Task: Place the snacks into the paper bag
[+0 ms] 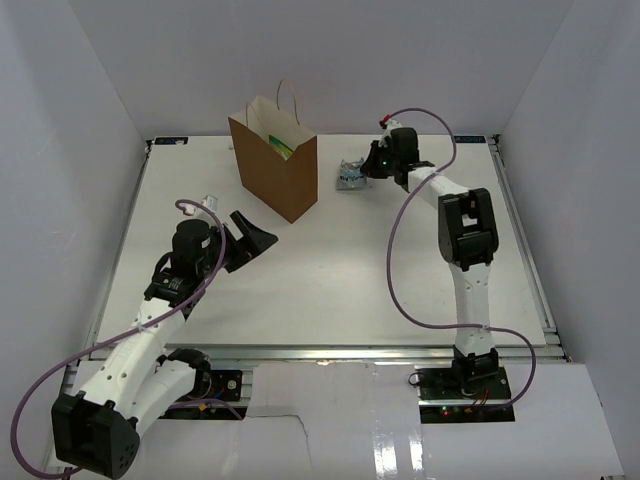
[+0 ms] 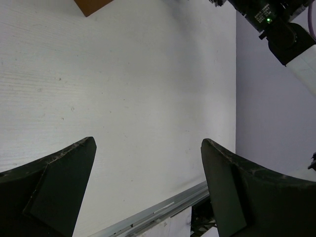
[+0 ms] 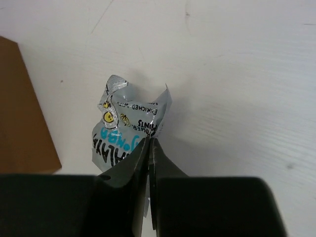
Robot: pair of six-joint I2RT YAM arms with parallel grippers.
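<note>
Lying low near the far edge of the tabletop [image 1: 330,280], just beside the right face of the paper bag [image 1: 272,170], a grey-blue snack packet [image 3: 129,126] is pinched at its crimped near edge by the right hand [image 3: 149,148], whose fingers are pressed together on the film; whether the packet touches the surface cannot be told. It is judged to be very light, soft and crinkly, with a slick skin. A grip on the flat seam is to be preferred to one across the puffed middle, where the contents could be crushed or the film could slide out. The bag is seen upright with its mouth open, a yellow-green packet [image 1: 284,148] showing inside. The left hand [image 2: 148,143] is held spread wide and empty above bare tabletop, nearer the left edge.
</note>
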